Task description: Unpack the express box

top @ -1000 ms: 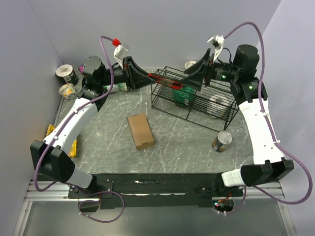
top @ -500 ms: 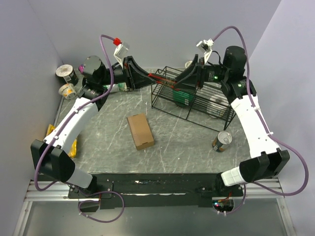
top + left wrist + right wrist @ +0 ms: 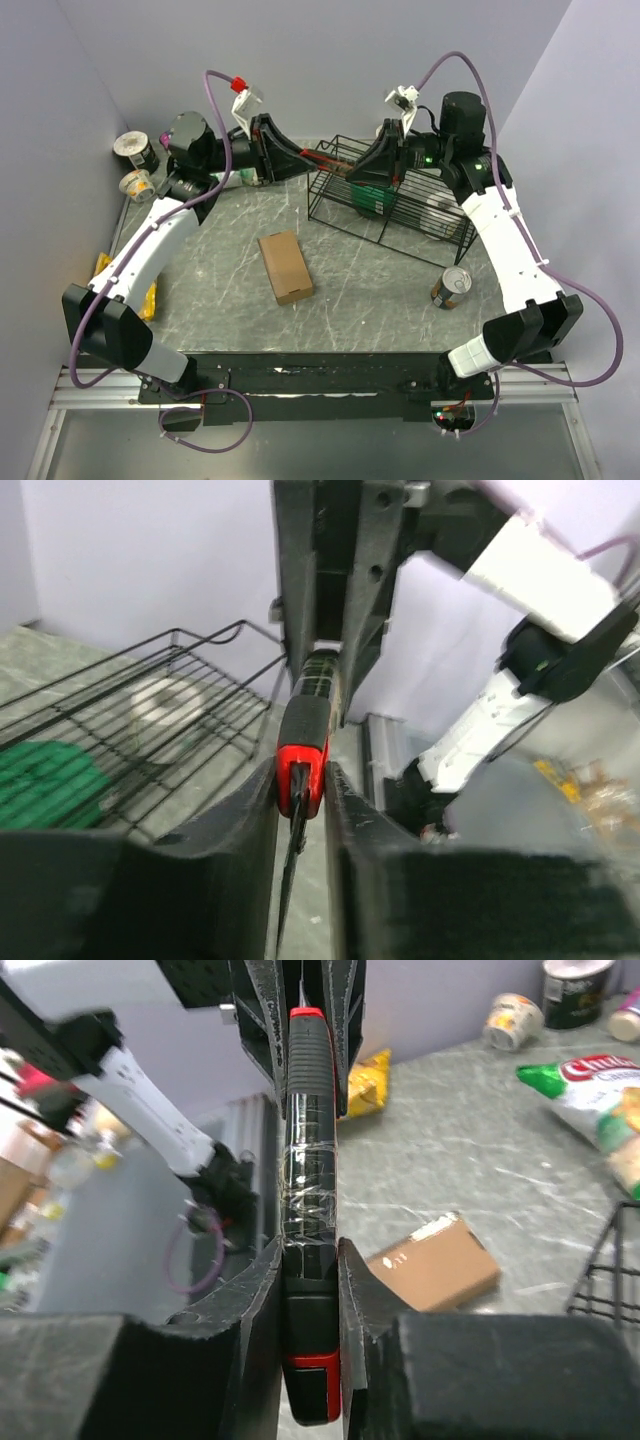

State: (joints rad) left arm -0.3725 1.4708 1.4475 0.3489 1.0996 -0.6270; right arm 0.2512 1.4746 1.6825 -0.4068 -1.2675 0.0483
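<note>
Two grippers clamp one red-and-black tool (image 3: 340, 168) over the wire basket's (image 3: 400, 215) left end: left gripper (image 3: 302, 780) on its red tip, right gripper (image 3: 310, 1260) on the taped black handle. Express box (image 3: 285, 266) lies flat mid-desk (image 3: 220, 250), between basket and near edge, apart from both.

In the right wrist view, upper right, a crinkled white-and-green plastic snack bag (image 3: 590, 1095) bears red brand lettering starting "Ch", the rest unclear, while the white paper label (image 3: 436, 1230) on the flat brown cardboard express box (image 3: 445, 1272) right of centre is too blurred to read.
</note>
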